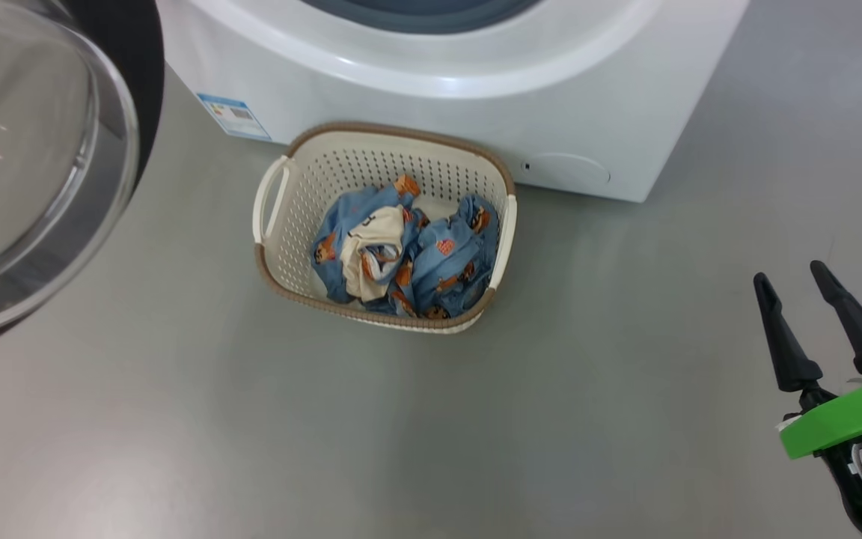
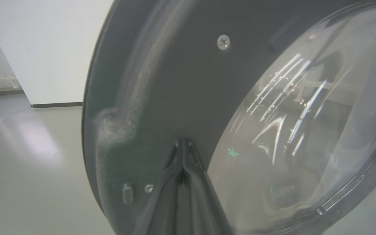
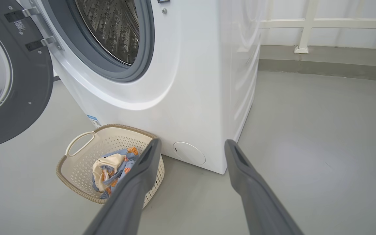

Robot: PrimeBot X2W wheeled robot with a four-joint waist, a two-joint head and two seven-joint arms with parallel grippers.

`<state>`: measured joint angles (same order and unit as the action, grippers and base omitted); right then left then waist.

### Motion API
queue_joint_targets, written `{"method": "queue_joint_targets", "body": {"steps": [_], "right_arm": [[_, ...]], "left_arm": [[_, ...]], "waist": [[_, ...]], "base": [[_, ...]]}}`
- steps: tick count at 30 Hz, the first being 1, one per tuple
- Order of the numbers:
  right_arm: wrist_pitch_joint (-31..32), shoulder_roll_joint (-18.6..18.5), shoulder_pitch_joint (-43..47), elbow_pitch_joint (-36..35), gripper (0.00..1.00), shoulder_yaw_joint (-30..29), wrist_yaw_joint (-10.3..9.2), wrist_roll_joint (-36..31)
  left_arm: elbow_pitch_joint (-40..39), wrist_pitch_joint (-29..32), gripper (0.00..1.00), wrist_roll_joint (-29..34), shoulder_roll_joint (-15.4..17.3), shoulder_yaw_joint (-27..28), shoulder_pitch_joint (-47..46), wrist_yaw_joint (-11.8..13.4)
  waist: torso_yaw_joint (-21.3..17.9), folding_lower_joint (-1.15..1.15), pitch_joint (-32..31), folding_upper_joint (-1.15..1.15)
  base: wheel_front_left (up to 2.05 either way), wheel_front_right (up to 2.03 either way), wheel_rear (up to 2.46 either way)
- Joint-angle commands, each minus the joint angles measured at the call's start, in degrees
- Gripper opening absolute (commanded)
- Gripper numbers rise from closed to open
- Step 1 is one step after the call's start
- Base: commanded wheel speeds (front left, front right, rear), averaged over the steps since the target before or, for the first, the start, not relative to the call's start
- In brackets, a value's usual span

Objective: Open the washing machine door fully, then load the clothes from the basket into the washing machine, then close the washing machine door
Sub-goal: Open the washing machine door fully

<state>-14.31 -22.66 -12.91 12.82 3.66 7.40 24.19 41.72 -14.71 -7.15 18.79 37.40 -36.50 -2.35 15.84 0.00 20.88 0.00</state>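
Note:
The washing machine (image 1: 431, 97) (image 3: 181, 81) stands with its drum (image 3: 109, 26) exposed. The washing machine door (image 1: 34, 165) (image 3: 8, 81) (image 2: 181, 85) is swung open to the left, its glass bowl facing me. My left gripper (image 2: 183, 143) is shut, its tips close against the door's dark inner ring beside the glass. The basket (image 1: 281, 269) (image 3: 77, 163) sits on the floor in front of the machine with the blue printed clothes (image 1: 401, 254) (image 3: 111, 169) piled inside. My right gripper (image 1: 790, 277) (image 3: 191, 145) hangs open and empty over the floor, right of the basket.
Grey floor (image 1: 551, 419) spreads around the basket. A white railing (image 3: 305, 29) and a low kerb run behind the machine's right side. A white wall (image 2: 51, 49) stands beyond the door's edge.

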Motion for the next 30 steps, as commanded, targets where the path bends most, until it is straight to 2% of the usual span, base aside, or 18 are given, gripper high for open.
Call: {"method": "queue_joint_targets", "body": {"steps": [1,9,10,11,14,15,16,21,30], "right_arm": [[-0.69,-0.24,1.22,-0.92,1.00,1.49,0.09,-0.52],[-0.69,0.84,3.28,-0.39,1.00,1.98,0.09,-0.34],[-0.69,0.91,3.57,-0.33,1.00,1.98,0.09,-0.31],[-0.69,0.91,3.57,-0.33,1.00,1.98,0.09,-0.31],[-0.69,1.17,4.52,-0.12,1.00,1.77,0.09,-0.16],[-0.69,1.27,4.80,-0.07,1.00,1.75,0.09,-0.15],[-0.69,1.41,5.06,-0.04,1.00,1.73,0.09,-0.17],[-0.69,1.85,6.08,-0.05,1.00,1.62,0.09,-0.09],[-0.69,2.55,7.60,-0.21,1.00,1.01,0.09,0.08]], "left_arm": [[-1.73,-0.29,0.00,0.90,3.02,1.28,1.69,-0.30],[-6.68,-0.29,0.01,1.33,-1.51,1.21,8.34,-3.07],[-7.41,-0.29,0.10,1.39,-1.98,1.04,9.27,-3.41],[-7.41,-0.29,0.10,1.39,-1.98,1.04,9.27,-3.41],[-9.62,-0.29,0.47,1.25,-3.49,0.35,11.99,-4.26],[-10.34,-0.29,0.76,1.18,-3.95,0.08,12.94,-4.47],[-11.05,-0.29,0.98,0.90,-4.40,-0.19,13.82,-4.65],[-14.88,-0.29,1.00,0.01,-6.24,-2.27,18.19,-5.06],[-23.78,-0.29,1.00,-3.74,-9.51,-11.14,25.81,-5.13]], "waist": [[0.32,0.00,-2.00,0.00],[1.15,0.00,-7.28,0.00],[1.25,0.00,-7.94,0.00],[1.25,0.00,-7.94,0.00],[1.63,0.00,-9.64,0.00],[1.71,0.00,-10.13,0.00],[1.76,0.00,-10.63,0.00],[1.85,0.00,-12.32,0.00],[0.66,0.00,-14.33,0.00]], "base": [[0.00,0.00,0.00],[0.00,0.00,0.00],[0.00,0.00,0.00],[0.00,0.00,0.00],[0.00,0.00,0.00],[0.00,0.00,0.00],[0.00,0.00,0.00],[0.00,0.00,0.00],[0.00,0.00,0.00]]}}
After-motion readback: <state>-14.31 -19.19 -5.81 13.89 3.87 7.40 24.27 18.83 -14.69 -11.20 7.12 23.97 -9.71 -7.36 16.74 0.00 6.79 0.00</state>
